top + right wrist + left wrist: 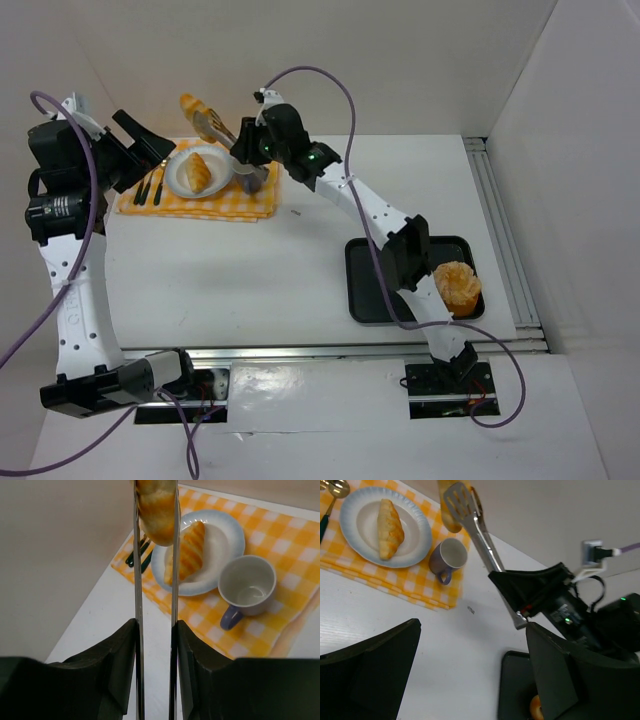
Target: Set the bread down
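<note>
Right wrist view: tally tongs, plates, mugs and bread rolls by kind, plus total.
Tongs: 1
Plates: 1
Mugs: 1
Bread rolls: 2, held roll and plated roll
Total: 5

- We see dim, even, diffuse light from above; the white table (pixel 250 270) looks greyish.
- We find shadows soft and faint.
- In the left wrist view, the fingers (pixel 370 680) of the left gripper (pixel 472 625) blur; the tongs (pixel 480 535) gleam.
</note>
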{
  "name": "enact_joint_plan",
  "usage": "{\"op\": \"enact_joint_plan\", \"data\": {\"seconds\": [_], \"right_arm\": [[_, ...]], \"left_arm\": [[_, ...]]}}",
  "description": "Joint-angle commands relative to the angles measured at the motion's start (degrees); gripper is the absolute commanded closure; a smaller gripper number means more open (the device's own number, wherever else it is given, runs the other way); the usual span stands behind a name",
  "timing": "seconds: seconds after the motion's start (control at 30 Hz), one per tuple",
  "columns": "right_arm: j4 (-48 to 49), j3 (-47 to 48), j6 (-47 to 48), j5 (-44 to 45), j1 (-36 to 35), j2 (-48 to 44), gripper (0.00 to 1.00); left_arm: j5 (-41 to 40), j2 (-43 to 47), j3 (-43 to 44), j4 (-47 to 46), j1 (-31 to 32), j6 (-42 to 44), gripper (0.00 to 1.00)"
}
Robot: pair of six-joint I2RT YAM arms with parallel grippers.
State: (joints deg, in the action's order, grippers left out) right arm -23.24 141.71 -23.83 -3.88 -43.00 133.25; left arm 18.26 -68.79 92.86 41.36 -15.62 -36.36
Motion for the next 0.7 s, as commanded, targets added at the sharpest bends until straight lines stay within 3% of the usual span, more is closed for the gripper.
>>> {"op": "enact_joint_plan", "data": {"seconds": [0.0, 0.2, 0.67], "right_arm": [[15.84, -0.19, -3.14, -4.65, 1.26, 3.05, 0.67], [23.59, 2.6, -3.67, -7.81, 1.26, 11.31, 0.66], [24.3, 0.06, -5.25, -2.89, 0.73, 15.28, 0.63]], "left_arm": [[-0.68, 1.29, 3.03, -0.14, -0.2, -0.91, 0.0], [-1.91, 4.01, 2.5, -0.67, -0.2, -0.91, 0.0], [-0.6, 4.02, 0.3, -1.2, -0.73, 0.32, 0.0]]}}
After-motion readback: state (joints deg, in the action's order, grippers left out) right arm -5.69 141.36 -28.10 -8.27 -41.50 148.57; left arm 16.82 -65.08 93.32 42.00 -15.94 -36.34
